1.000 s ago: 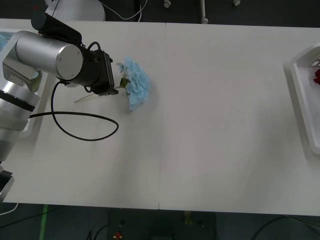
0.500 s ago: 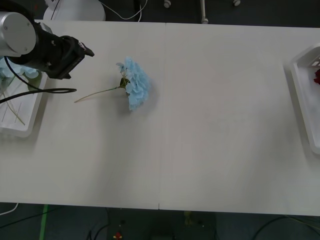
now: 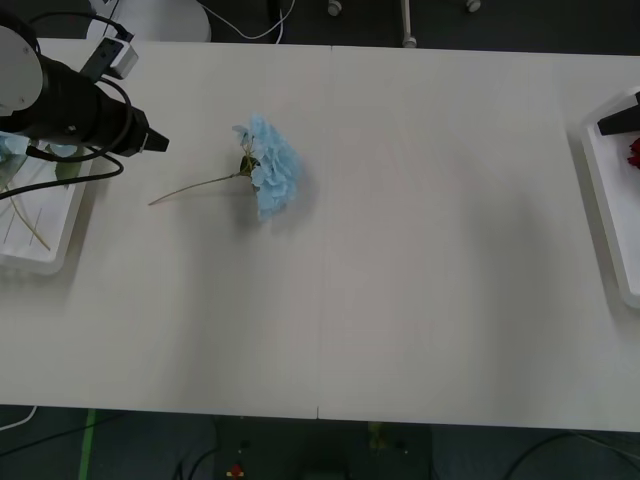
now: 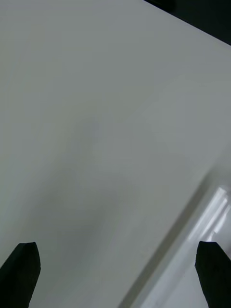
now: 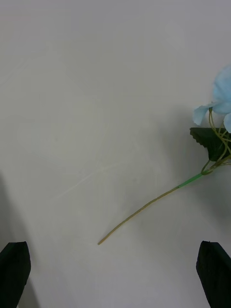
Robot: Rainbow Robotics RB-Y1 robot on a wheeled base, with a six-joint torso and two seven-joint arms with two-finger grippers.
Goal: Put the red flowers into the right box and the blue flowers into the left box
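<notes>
One blue flower (image 3: 273, 178) lies on the table left of centre, its thin stem (image 3: 190, 190) pointing toward the left box (image 3: 50, 262). That white tray holds more blue flowers (image 3: 10, 146) and stems. My left gripper (image 3: 152, 141) hovers by the tray's inner edge, left of the stem's end, open and empty. In the left wrist view the flower head (image 5: 222, 96) and stem (image 5: 144, 208) lie ahead of the open left gripper (image 5: 115, 276). The right box (image 3: 604, 200) at the right edge holds a red flower (image 3: 634, 152). My right gripper (image 3: 620, 117) hangs over its far end, open (image 4: 115, 274).
The white table has a seam (image 3: 328, 230) down its middle, with wide bare surface between the two trays. A black cable (image 3: 60, 160) loops from the left arm over the left box. The right box's rim (image 4: 207, 216) shows in the right wrist view.
My left arm has drawn back from above the flower's stem to the left box side. The blue flower has stayed in place. The right gripper has come into view over the right box.
</notes>
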